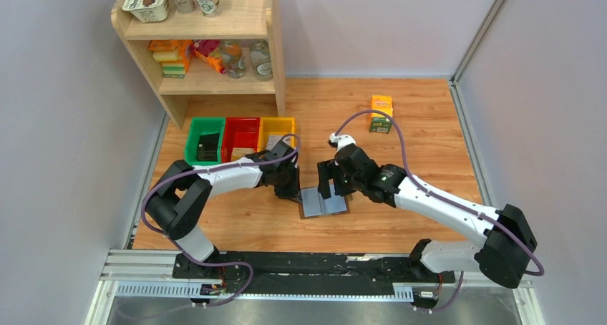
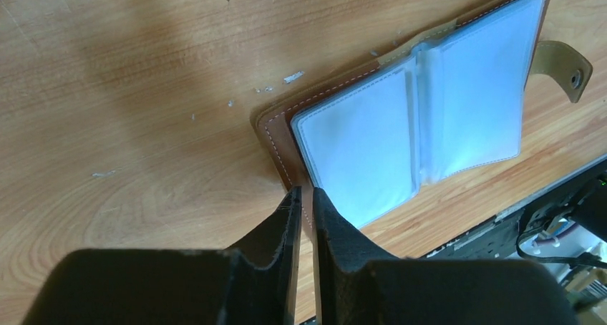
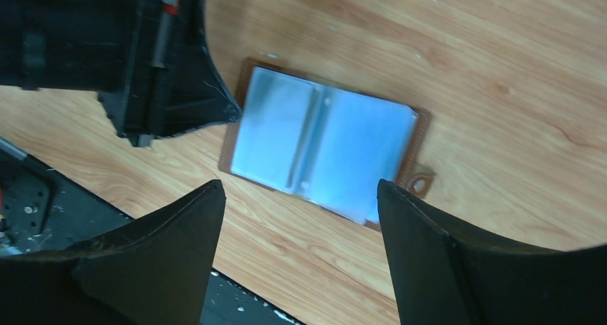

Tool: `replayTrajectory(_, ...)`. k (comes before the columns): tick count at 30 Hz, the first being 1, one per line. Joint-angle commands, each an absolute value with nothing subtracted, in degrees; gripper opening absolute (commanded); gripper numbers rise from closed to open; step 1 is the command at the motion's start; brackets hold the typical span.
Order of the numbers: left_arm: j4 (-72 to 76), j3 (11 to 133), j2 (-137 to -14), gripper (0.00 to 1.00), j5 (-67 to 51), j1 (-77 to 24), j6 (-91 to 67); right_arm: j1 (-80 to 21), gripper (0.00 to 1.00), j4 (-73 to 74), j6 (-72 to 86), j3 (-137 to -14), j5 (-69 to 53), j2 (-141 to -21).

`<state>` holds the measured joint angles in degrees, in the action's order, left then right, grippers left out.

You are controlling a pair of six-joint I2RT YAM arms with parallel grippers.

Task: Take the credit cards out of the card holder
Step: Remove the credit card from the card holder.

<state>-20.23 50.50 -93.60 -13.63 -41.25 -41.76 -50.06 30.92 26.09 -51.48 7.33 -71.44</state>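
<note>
As the card holder (image 1: 324, 202) lies open, pale sleeves (image 2: 458, 89) up, on a scuffed wooden table (image 1: 429, 124) between grey walls (image 1: 71, 124), the left gripper (image 2: 306, 196) sets narrowed fingers at its brown left edge; whether they pinch it cannot be told. The right gripper (image 3: 299, 185) hangs above, fingers wide, holding nothing. The right wrist view is blurred, and what the sleeves contain is unreadable.

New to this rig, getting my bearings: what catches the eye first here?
The card holder lies open at the centre of the table, pale sleeves up. The left pincer pinches its leather edge, while the right pincer hangs wide open above it.
</note>
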Motion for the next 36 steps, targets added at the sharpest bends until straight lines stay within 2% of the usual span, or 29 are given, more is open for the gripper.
replayTrajectory(1,-16.4,48.6,-92.5,0.17,-14.9,-41.6,-44.7,-50.7,0.82,24.1,26.5,-52.4,2.6,-74.3)
replayTrajectory(3,-16.1,47.8,-92.7,0.10,-14.5,-41.6,-45.6,-51.8,0.86,23.6,26.8,-52.9,3.2,-77.4)
replayTrajectory(5,-15.7,47.2,-92.8,0.06,-14.2,-41.6,-46.3,-52.9,0.91,22.9,27.4,-53.3,3.9,-80.0)
replayTrajectory(9,-15.0,46.1,-93.3,0.02,-14.0,-41.6,-47.3,-53.5,0.94,22.0,30.1,-54.0,4.2,-84.5)
replayTrajectory(25,-15.0,45.4,-94.0,0.01,-13.7,-41.6,-48.3,-56.6,0.96,27.5,32.0,-58.8,9.7,-97.6)
replayTrajectory(31,-15.1,45.3,-94.3,0.00,-13.7,-41.5,-48.6,-56.6,0.90,29.7,33.3,-59.3,12.7,-99.0)
replayTrajectory(36,-15.2,45.2,-94.2,0.00,-13.7,-41.5,-48.7,-56.6,0.79,32.4,34.7,-60.5,15.3,-100.2)
